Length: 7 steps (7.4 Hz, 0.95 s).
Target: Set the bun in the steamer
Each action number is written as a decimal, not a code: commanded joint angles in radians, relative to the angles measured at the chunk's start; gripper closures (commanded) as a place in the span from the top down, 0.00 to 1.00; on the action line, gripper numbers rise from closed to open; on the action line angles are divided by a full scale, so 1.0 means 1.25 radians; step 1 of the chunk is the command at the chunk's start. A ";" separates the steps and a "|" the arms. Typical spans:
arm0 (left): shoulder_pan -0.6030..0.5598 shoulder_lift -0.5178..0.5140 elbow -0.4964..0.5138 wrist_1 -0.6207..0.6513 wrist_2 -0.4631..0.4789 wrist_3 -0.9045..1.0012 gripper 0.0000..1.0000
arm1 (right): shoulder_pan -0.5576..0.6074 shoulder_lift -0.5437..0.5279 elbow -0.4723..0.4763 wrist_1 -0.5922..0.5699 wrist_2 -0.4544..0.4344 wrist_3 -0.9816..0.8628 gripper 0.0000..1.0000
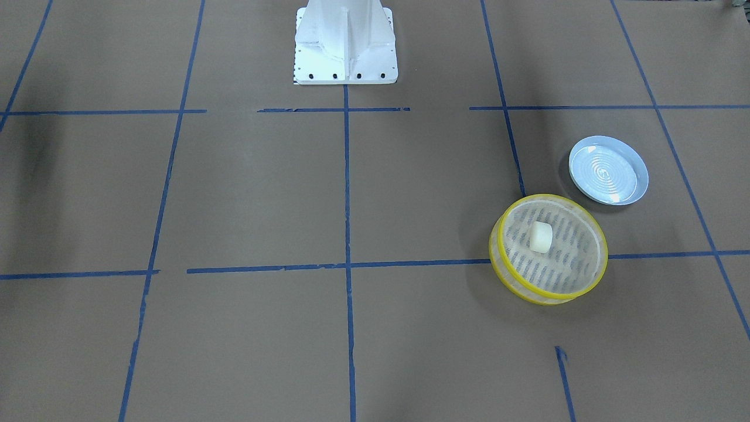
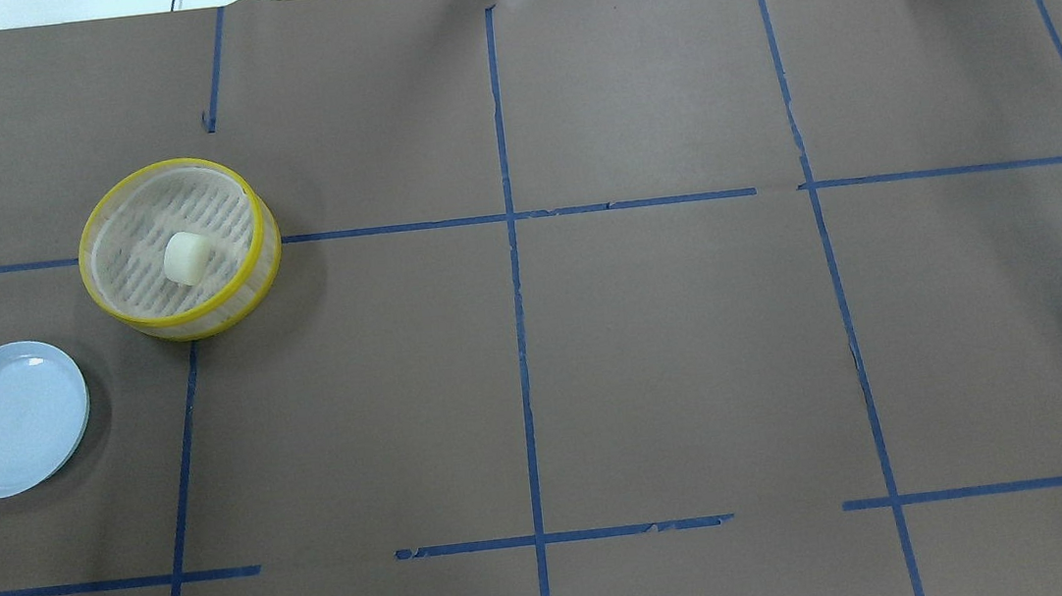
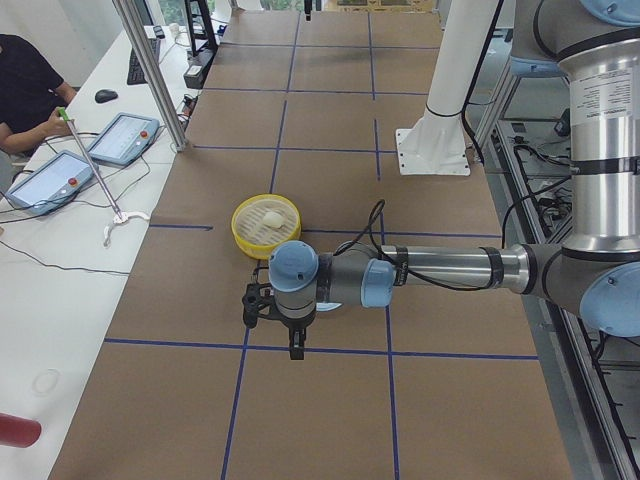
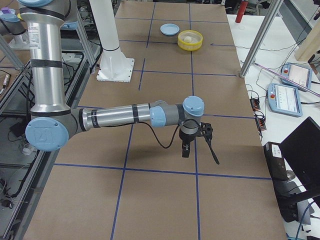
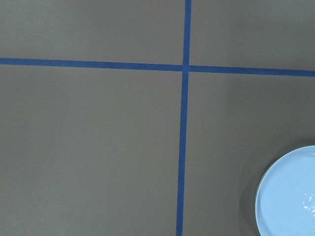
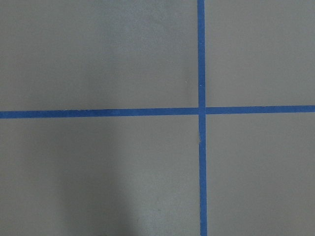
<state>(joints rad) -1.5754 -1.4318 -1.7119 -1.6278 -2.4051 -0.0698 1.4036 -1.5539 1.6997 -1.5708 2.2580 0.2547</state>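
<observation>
The cream-white bun (image 1: 541,237) lies on the slotted floor of the yellow-rimmed steamer (image 1: 551,299), a little off centre. In the overhead view the bun (image 2: 186,257) sits in the steamer (image 2: 188,321) at the table's left. Both also show small in the side views: bun (image 3: 268,214) and steamer (image 4: 190,46). My left gripper (image 3: 272,325) hangs high above the table beside the steamer. My right gripper (image 4: 200,150) hangs high at the far other end. I cannot tell whether either is open or shut. Neither shows in the overhead or front views.
An empty pale blue ridged plate (image 2: 8,419) lies beside the steamer, nearer my base; its edge shows in the left wrist view (image 5: 290,196). The white robot base (image 1: 345,47) stands at mid table edge. Blue tape lines grid the brown table. Operators' tablets lie past the far edge.
</observation>
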 commanded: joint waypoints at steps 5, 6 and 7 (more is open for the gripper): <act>0.000 -0.006 -0.003 -0.003 0.007 0.008 1.00 | 0.000 0.000 0.000 0.000 0.000 0.000 1.00; 0.000 -0.007 -0.001 -0.003 0.007 0.008 1.00 | 0.000 0.000 0.000 0.000 0.000 0.000 1.00; 0.000 -0.008 0.002 -0.002 0.006 0.007 1.00 | 0.000 0.000 0.000 0.000 0.000 0.000 1.00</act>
<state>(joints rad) -1.5754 -1.4396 -1.7128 -1.6318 -2.3971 -0.0604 1.4036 -1.5539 1.6997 -1.5708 2.2580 0.2547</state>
